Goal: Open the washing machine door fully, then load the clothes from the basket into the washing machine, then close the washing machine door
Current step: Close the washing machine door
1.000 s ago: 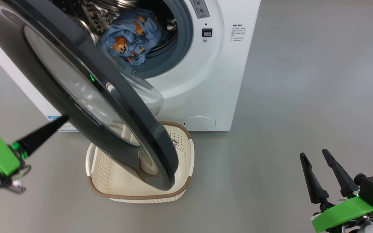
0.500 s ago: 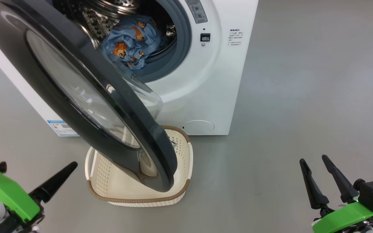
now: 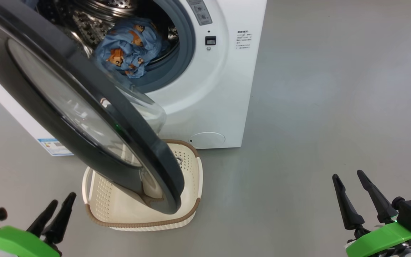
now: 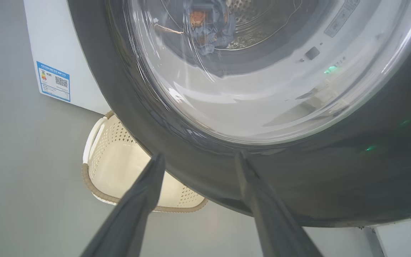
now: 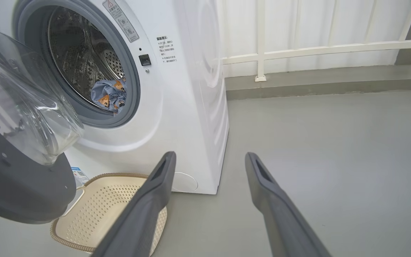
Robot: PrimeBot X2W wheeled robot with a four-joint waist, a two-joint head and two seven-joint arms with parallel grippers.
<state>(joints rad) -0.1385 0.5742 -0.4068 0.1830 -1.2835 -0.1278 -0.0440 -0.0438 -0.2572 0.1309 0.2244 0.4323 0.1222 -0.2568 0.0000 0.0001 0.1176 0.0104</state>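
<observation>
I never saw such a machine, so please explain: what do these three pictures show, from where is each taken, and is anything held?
A robot with two arms, each ending in a two-fingered claw. One picture is from its head, looking down: left claw at lower left, right claw at lower right. The other two are from wrist cameras, looking along each claw's fingers. Both claws are open and hold nothing. On the grey floor stands a white washing machine, its black door partly open, blue bear-print clothes in the drum. Below the door sits a cream basket; what shows of it is empty.
</observation>
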